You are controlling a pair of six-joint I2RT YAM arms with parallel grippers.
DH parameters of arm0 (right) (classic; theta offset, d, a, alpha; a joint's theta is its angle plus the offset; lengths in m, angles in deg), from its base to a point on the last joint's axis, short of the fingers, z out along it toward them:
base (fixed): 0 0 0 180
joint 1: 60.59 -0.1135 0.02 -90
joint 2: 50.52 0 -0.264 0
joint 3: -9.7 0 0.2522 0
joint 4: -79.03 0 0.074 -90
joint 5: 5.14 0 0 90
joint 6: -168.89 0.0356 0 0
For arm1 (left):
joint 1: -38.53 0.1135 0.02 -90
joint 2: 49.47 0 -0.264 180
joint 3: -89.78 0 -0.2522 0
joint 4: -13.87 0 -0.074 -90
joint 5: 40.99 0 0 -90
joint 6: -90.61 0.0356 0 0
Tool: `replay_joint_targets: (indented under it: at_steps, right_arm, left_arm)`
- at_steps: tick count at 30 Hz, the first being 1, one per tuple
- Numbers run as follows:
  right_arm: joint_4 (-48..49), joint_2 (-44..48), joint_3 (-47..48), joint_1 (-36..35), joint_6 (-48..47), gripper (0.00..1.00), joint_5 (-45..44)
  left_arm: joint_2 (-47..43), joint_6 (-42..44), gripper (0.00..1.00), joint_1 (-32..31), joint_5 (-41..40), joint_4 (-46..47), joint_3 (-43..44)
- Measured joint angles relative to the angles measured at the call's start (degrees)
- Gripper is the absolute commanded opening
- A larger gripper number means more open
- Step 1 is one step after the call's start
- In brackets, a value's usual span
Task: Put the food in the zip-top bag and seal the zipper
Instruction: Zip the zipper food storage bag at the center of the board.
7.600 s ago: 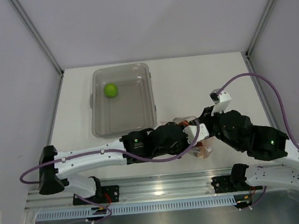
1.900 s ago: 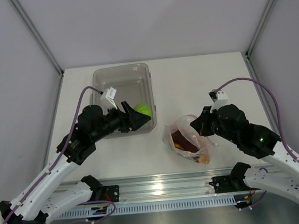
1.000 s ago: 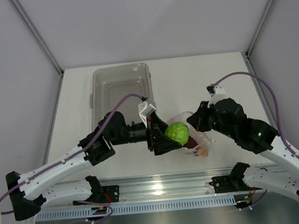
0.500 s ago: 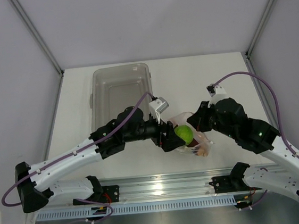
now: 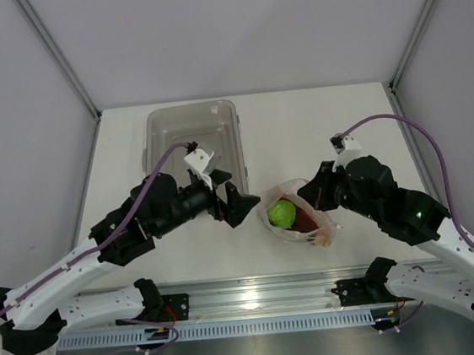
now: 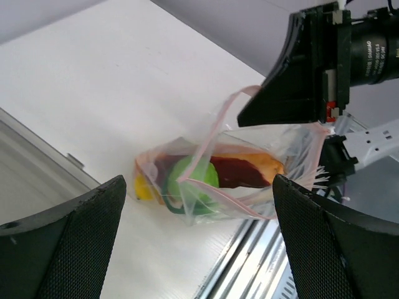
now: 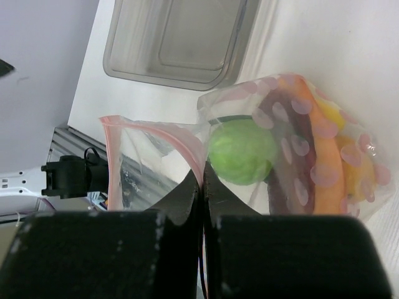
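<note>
White table (image 5: 332, 116), pale grey walls on three sides. Right hand (image 7: 201, 185) is pressed together on the zip-top bag (image 5: 306, 225), pinching the mouth edge right at the pink zipper (image 7: 149, 128). The mouth is held up and gapes toward the left arm. Left hand (image 5: 233, 202) has its fingers wide apart and holds nothing; it sits just off the bag's mouth side, not touching the bag. Inside the bag, the green lime (image 5: 281, 213) lies nearest the mouth, with the dark-red and tan slice (image 6: 240, 173) against it. An orange piece (image 7: 324, 168) and the yellow lemon (image 6: 142, 189) lie deeper, toward the bag's closed end. The bag's closed end rests on the table. A clear grey bin (image 5: 161, 194) sits beyond the left hand from the bag, apart from the bag.
</note>
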Motion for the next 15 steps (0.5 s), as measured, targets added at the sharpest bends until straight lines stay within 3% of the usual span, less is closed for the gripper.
replay_joint_targets:
  at_steps: [5,15]
  right_arm:
    - [-0.66,0.09,0.50,0.00,-0.11,0.00,0.72]
    - [-1.95,0.09,1.14,0.00,-1.20,0.00,3.67]
  left_arm:
    - [3.52,5.53,0.99,0.04,-1.22,-2.58,4.61]
    - [16.81,14.56,0.99,0.61,4.24,-4.90,6.97]
